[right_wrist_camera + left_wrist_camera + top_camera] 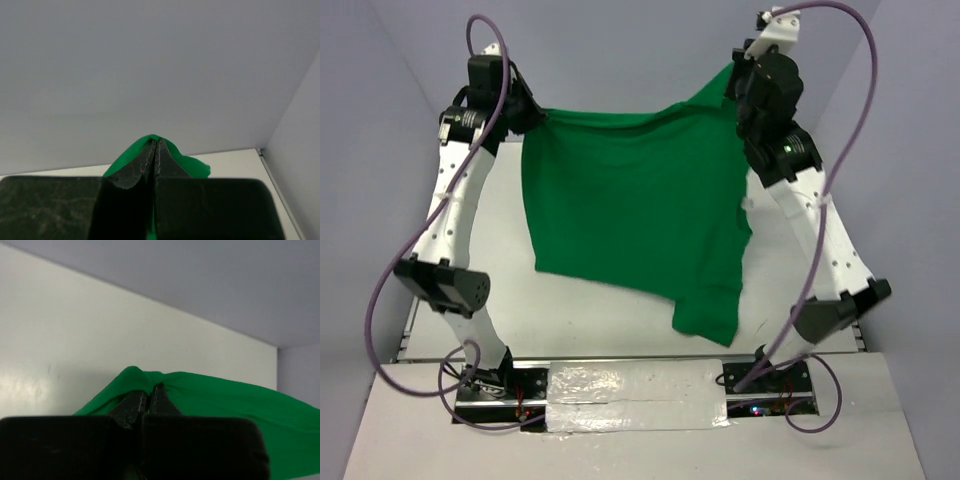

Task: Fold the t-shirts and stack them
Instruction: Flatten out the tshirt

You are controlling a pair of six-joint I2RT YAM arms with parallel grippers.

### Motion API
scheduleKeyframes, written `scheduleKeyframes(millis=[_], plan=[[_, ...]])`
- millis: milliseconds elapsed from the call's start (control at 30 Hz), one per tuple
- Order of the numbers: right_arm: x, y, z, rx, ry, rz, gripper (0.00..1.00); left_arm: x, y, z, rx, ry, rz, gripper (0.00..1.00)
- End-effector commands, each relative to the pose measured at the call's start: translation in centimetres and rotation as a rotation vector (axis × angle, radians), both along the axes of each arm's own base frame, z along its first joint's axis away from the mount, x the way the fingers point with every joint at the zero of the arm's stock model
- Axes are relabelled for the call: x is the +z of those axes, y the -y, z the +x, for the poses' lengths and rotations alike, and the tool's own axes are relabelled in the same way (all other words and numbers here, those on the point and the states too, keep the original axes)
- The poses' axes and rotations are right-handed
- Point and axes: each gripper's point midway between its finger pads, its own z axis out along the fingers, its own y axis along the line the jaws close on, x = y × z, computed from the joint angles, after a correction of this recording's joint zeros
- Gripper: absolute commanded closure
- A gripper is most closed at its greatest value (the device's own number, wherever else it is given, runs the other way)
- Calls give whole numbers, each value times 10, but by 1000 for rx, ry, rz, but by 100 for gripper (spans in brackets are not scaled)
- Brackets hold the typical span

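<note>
T-shirt (630,215), plain bright green, slack between left pincer (149,388) and right pincer (155,142), both clamped on its upper edge

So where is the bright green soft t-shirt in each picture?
Top external: the bright green soft fabric t-shirt spreads across the middle of the picture.
Left wrist: the t-shirt sits lower right, pinched by the left gripper.
Right wrist: the t-shirt peeks out bottom centre, around the right gripper.
Shared landmark: the white table beneath it.
</note>
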Motion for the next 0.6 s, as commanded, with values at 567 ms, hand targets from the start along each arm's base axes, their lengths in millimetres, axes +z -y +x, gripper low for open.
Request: scheduleKeyframes(millis=[567], plan=[[93, 28, -86, 81, 310, 157, 100, 92, -47, -26, -36, 286, -110, 100]])
